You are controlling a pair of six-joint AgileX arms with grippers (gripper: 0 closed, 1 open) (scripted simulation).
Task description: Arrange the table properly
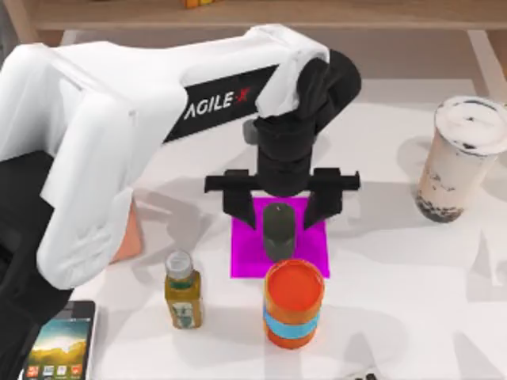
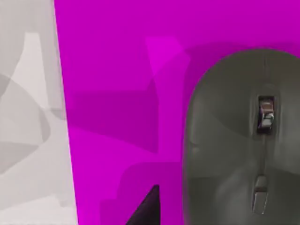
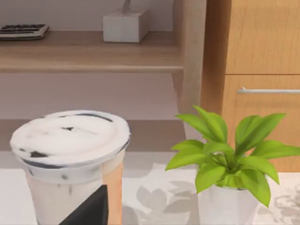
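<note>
The white table (image 1: pixel 396 261) carries a magenta square mat (image 1: pixel 313 249) at its middle. A dark grey mouse (image 1: pixel 279 229) lies on the mat, also seen close up as the mouse (image 2: pixel 243 140) on the mat (image 2: pixel 117 93). My left gripper (image 1: pixel 281 207) hangs open just above the mouse, one finger on each side and apart from it. One dark fingertip (image 2: pixel 145 211) shows over the mat. My right arm is parked at the right, facing a milk tea cup (image 3: pixel 70 159), with one dark fingertip (image 3: pixel 91 208) in front of it.
An orange can (image 1: pixel 294 305) stands right in front of the mat, with a small bottle (image 1: pixel 183 291) to its left. A phone (image 1: pixel 59 344) lies at the front left. The milk tea cup (image 1: pixel 463 158) stands far right, near a potted plant (image 3: pixel 225 159). A wooden shelf (image 1: pixel 261 12) runs along the back.
</note>
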